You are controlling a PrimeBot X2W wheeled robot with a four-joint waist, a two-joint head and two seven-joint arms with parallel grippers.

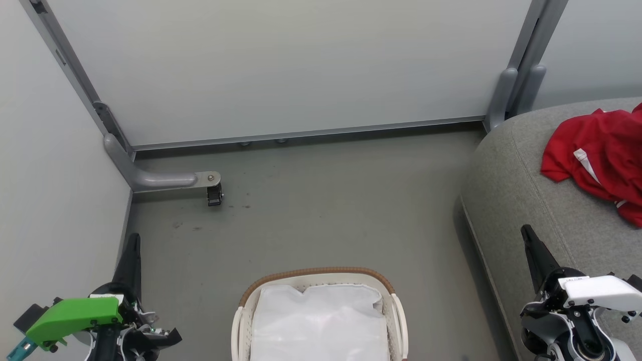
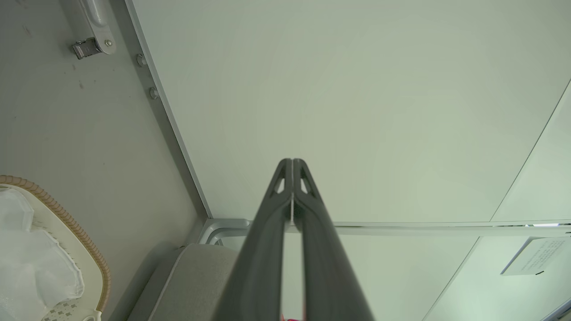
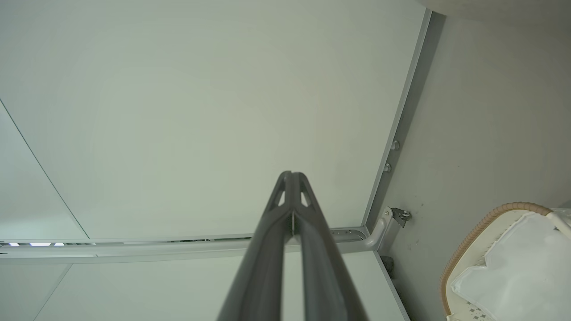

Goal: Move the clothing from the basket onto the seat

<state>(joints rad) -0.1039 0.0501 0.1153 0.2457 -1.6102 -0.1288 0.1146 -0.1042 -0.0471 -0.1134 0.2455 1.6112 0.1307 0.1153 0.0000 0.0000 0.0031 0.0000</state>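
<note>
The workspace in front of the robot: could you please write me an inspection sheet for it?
Surface: grey floor, a few dark scuffs.
Job's things: red clothing lies crumpled on the grey seat, cut off at the picture's right edge; the basket stands on the floor, and the part in view holds its white liner, no red fabric.
Clutter: nothing seen.
Grippers: left gripper shut, holding nothing; right gripper shut, holding nothing.
Cables: nothing seen.
Surroundings: pale panels in grey frames, one foot with a caster.
</note>
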